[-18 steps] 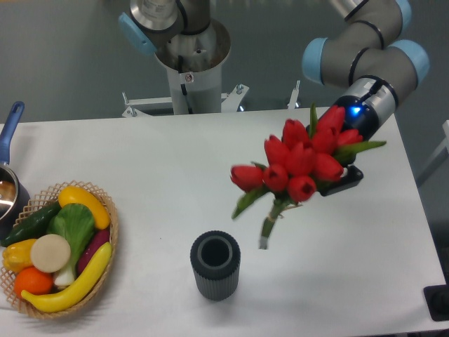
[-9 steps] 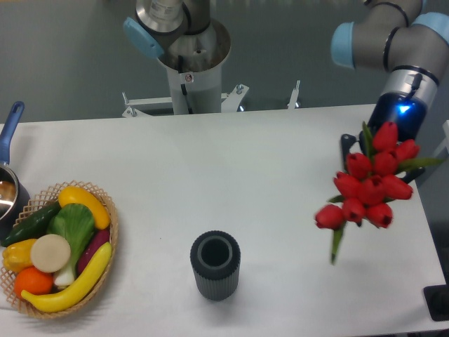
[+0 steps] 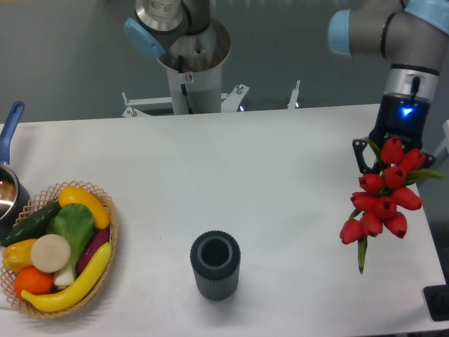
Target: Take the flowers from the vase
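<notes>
The white desk [image 3: 210, 168] was seen carrying the woven basket [image 3: 105, 281] of vegetables at its left edge and the empty vase [image 3: 215, 265] near the front. At the right edge, the flowers [image 3: 382, 200] were held aloft, pinched by the tool [image 3: 384, 156], stems hanging downward.

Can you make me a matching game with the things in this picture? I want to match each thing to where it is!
Things:
1. flowers
2. vase
3. basket
4. pot

Places:
A. left edge of the table, blue handle
B. held in the gripper, far right
C. standing empty, near the front middle
D. full of vegetables, front left

Pairs: 1-B, 2-C, 3-D, 4-A
</notes>
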Robot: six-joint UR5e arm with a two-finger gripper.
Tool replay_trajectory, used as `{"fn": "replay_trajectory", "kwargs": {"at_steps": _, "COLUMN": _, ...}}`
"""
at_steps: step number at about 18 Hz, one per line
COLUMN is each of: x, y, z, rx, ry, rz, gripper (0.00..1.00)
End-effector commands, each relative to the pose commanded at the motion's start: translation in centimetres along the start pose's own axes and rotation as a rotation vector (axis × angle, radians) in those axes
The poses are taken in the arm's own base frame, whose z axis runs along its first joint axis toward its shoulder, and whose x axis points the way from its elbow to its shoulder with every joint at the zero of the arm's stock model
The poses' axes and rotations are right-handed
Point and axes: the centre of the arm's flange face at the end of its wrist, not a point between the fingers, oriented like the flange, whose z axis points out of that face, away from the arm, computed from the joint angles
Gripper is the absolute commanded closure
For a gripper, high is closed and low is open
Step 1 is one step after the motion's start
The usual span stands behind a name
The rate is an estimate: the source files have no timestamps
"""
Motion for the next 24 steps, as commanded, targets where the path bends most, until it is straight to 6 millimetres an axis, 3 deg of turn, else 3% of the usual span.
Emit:
{"fn": "replay_trajectory", "kwargs": {"at_steps": 7, "x": 0.6, "y": 0.4, "z": 0.3, "rx": -0.257, "ry": -0.07, "rz": 0.032, "gripper": 0.77}}
{"fn": "replay_trajectory", "kwargs": {"at_steps": 14, "x": 3.0, "y": -0.7, "z": 1.7, "rx": -0.504, "ry": -0.027, "rz": 0.15, "gripper": 0.76}}
{"fn": "replay_trajectory", "kwargs": {"at_steps": 24, "x": 4.4, "y": -0.7, "z": 2.5, "rx": -0.614, "ry": 0.006, "rz": 0.17, "gripper": 0.76}}
